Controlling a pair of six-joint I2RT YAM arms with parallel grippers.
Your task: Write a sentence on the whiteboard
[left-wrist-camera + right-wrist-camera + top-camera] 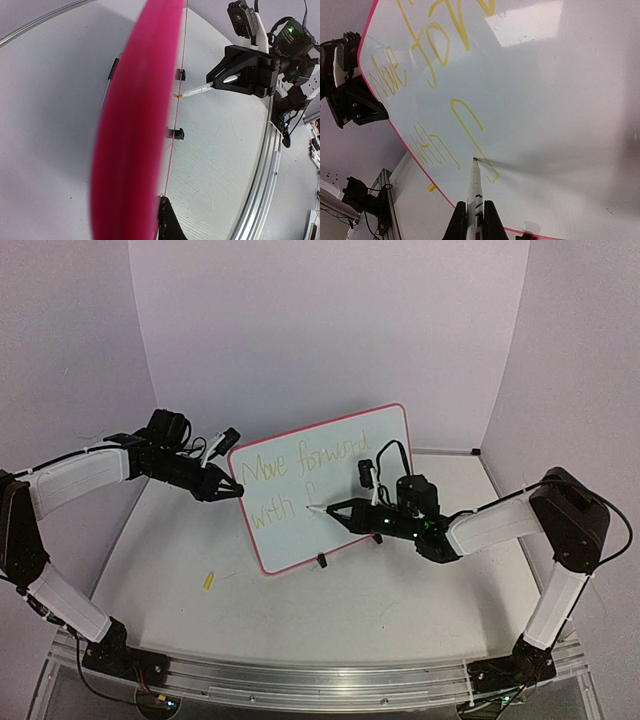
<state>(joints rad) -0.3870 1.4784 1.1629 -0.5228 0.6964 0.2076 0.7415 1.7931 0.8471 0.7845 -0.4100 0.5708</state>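
The whiteboard (345, 525) stands tilted on the table, its red-pink rim a blurred band in the left wrist view (132, 130). The sentence (300, 465) in yellow-green reads "Move forward" above "with" and a lone "f" (470, 130). My left gripper (232, 490) is shut on the board's left edge; one finger (170, 225) shows against the rim. My right gripper (338, 508) is shut on a white marker (475, 185), whose tip touches the "f" stroke. The marker also shows in the left wrist view (196, 90).
A small yellow marker cap (208, 581) lies on the table left of the board's near corner. The board's black feet (323, 561) rest on the table. White walls enclose the back and sides. A metal rail (320, 675) runs along the near edge.
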